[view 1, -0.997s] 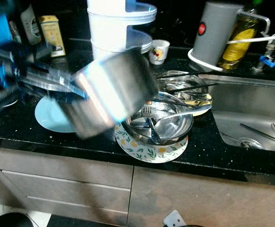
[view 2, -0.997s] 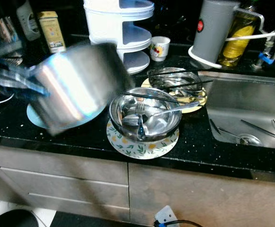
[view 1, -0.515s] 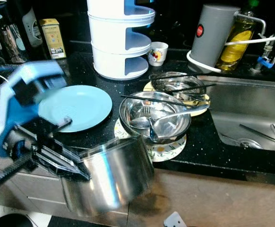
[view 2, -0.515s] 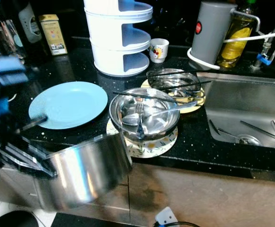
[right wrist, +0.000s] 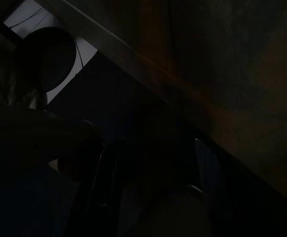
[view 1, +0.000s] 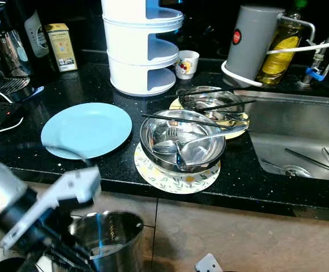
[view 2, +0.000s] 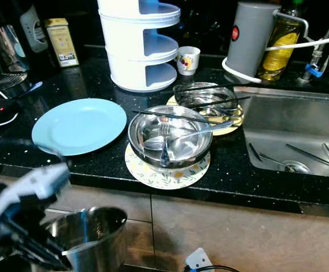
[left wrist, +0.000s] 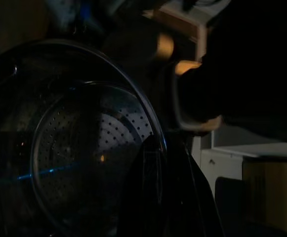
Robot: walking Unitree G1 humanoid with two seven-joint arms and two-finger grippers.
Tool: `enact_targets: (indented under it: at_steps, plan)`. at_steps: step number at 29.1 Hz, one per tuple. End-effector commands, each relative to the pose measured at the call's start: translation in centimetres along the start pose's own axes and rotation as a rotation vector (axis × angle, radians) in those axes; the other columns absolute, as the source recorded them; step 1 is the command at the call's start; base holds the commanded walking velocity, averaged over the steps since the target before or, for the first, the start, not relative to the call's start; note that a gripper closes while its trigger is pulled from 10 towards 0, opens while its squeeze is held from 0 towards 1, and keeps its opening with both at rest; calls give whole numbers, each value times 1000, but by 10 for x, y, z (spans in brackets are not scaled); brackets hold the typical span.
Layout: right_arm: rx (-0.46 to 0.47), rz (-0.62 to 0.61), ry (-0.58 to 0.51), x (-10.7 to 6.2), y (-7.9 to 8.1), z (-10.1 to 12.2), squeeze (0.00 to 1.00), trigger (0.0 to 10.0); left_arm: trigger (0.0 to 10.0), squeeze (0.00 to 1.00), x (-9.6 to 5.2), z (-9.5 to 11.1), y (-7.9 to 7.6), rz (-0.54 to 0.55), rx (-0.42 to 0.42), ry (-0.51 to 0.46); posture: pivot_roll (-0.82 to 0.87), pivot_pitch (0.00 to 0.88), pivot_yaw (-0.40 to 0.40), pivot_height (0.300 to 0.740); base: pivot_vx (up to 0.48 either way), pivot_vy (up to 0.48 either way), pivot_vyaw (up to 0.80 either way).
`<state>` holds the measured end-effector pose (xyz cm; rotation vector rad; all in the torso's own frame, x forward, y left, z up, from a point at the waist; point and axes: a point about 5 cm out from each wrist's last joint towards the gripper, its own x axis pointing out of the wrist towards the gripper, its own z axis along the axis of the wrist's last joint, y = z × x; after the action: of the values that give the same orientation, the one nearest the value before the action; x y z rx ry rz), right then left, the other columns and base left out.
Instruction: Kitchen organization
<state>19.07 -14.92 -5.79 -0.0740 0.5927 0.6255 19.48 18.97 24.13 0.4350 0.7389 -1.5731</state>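
Observation:
My left gripper (view 1: 73,258) is shut on the rim of a steel pot (view 1: 106,241), held upright and low in front of the cabinet doors, below the counter's front edge. In the left wrist view one black finger (left wrist: 158,197) reaches over the rim, and the pot (left wrist: 69,158) has a perforated bottom and looks empty. On the black counter lie a light blue plate (view 1: 86,129) and a steel bowl (view 1: 182,140) with a fork and spoon in it, on a floral plate (view 1: 175,180). The right wrist view is very dark; that arm hangs idle.
A white tiered rack (view 1: 141,45) and a small cup (view 1: 186,63) stand at the back. A glass bowl (view 1: 209,101) with chopsticks across it sits behind the steel bowl. Grey jug (view 1: 252,42), oil bottle (view 1: 280,51) and sink (view 1: 300,122) are at the right.
The left arm has carried the pot from above the counter, over the blue plate, down past the front edge to the level of the cabinet doors.

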Motion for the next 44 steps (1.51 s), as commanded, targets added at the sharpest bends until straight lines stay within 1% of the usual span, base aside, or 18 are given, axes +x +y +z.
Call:
enact_targets:
  at_steps: [1, 4, 6, 9, 14, 19, 20, 22, 24, 27, 34, 36, 37, 38, 40, 41, 42, 44]
  plan:
    - [15, -3, 14, -2, 1, -4, 0, 10000, 0, 0, 5, -1, -1, 44, 2, 30, -28, 171, 1, 740, 0, 0, 0]
    - [18, -4, 17, -2, 2, -5, 0, 10000, 0, 0, 22, -16, -1, 93, -50, 89, -23, 171, 2, 740, 0, 0, 0]
    - [18, -3, 18, -2, 2, -5, 0, 10000, 0, 0, 25, -19, -1, 103, -56, 103, -23, 171, 2, 740, 0, 0, 0]
    - [19, -1, 22, -1, 4, -6, 0, 10000, 0, 0, 47, -43, 5, 214, -143, 182, -22, 176, 9, 740, 0, 0, 0]
    - [14, -11, 51, 1, 5, -7, 0, 10000, 0, 0, 83, -64, 12, 319, -268, 194, -23, 183, 7, 740, 0, 0, 0]
    - [13, -18, 57, 1, 5, -8, 0, 10000, 0, 0, 94, -71, 15, 359, -287, 219, -24, 186, 6, 740, 0, 0, 0]
    - [21, -24, 62, 1, 5, -9, 0, 10000, 0, 0, 109, -94, 23, 443, -323, 289, -27, 188, 12, 740, 0, 0, 0]
    - [27, -32, 68, 1, 5, -10, 0, 10000, 0, 0, 121, -117, 26, 500, -357, 344, -28, 187, 12, 740, 0, 0, 0]
    - [30, -36, 71, 1, 5, -10, 0, 10000, 0, 0, 126, -125, 26, 512, -365, 365, -28, 187, 12, 740, 0, 0, 0]
    - [41, -53, 88, 1, 5, -13, 0, 10000, 0, 0, 149, -150, 24, 574, -370, 419, -30, 189, 14, 740, 0, 0, 0]
    - [117, -151, 207, -2, 0, -27, 0, 10000, 0, 0, 177, -173, 28, 719, -474, 337, -31, 191, 12, 740, 0, 0, 0]
    - [217, -214, 231, -3, 0, -33, 0, 10000, 0, 0, 186, -183, 35, 824, -458, 269, -33, 187, 7, 740, 0, 0, 0]
    - [297, -251, 222, -4, 0, -35, 0, 10000, 5569, 0, 187, -188, 43, 949, -559, 154, -33, 185, 3, 740, 0, 0, 0]
    - [297, -251, 222, -4, 0, -35, 0, 10000, 5569, 0, 187, -188, 43, 949, -559, 154, -33, 185, 3, 740, 0, 0, 0]
    - [352, -275, 215, -4, 1, -36, 0, 10000, 6118, 0, 187, -193, 47, 1038, -646, 75, -33, 185, 3, 740, 0, 0, 0]
    - [383, -290, 209, -4, 2, -37, 0, 10000, 6314, 0, 187, -198, 49, 1083, -734, 14, -40, 185, 2, 740, 0, 0, 0]
    - [415, -306, 201, -4, 3, -38, 0, 10000, 10000, 0, 187, -207, 49, 1126, -809, -20, -44, 182, 1, 740, 0, 0, 0]
    - [452, -327, 192, -4, 4, -38, 0, 10000, 10000, 0, 187, -217, 48, 1142, -885, -11, -49, 179, 4, 740, 0, 0, 0]
